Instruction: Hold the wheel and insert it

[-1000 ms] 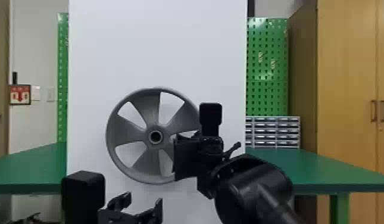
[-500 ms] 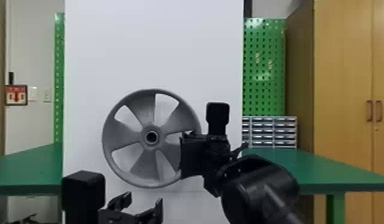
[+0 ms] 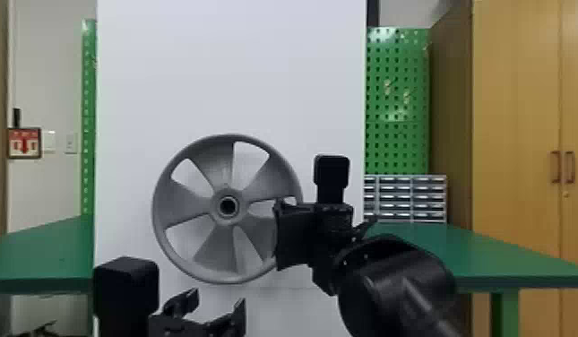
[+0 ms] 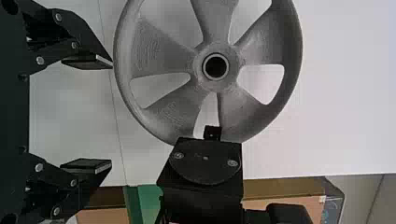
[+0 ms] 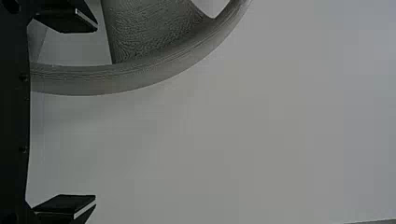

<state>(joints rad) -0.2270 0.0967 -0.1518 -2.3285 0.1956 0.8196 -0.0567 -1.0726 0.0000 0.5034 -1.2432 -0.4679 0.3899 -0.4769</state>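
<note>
The gray wheel [image 3: 207,251] stands upright in front of a white panel [image 3: 229,67], its face with the hub toward my head; I cannot tell whether it touches the panel. My right gripper [image 3: 281,235] is at the wheel's right edge, covering part of the rim in the head view. The right wrist view gives me what that hides: the rim runs between the wide-spread fingers of my right gripper [image 5: 95,114], one finger by an opening on the hub side, the other well outside the rim. So I have it bracketed, not clamped; whether the inner finger touches it, I cannot tell.

My left gripper [image 3: 219,297] sits below the wheel, nearer to me, with its fingers wide apart and nothing between them. The left wrist view looks onto the hub [image 4: 196,63] and its round hole, and shows the back of my right gripper overlapping the rim.

Right of the wheel, beyond the panel, is a drawer unit [image 3: 411,199] of small drawers; their contents I cannot make out. Farther right is a wooden cabinet [image 3: 516,112], doors closed, its inside hidden.
</note>
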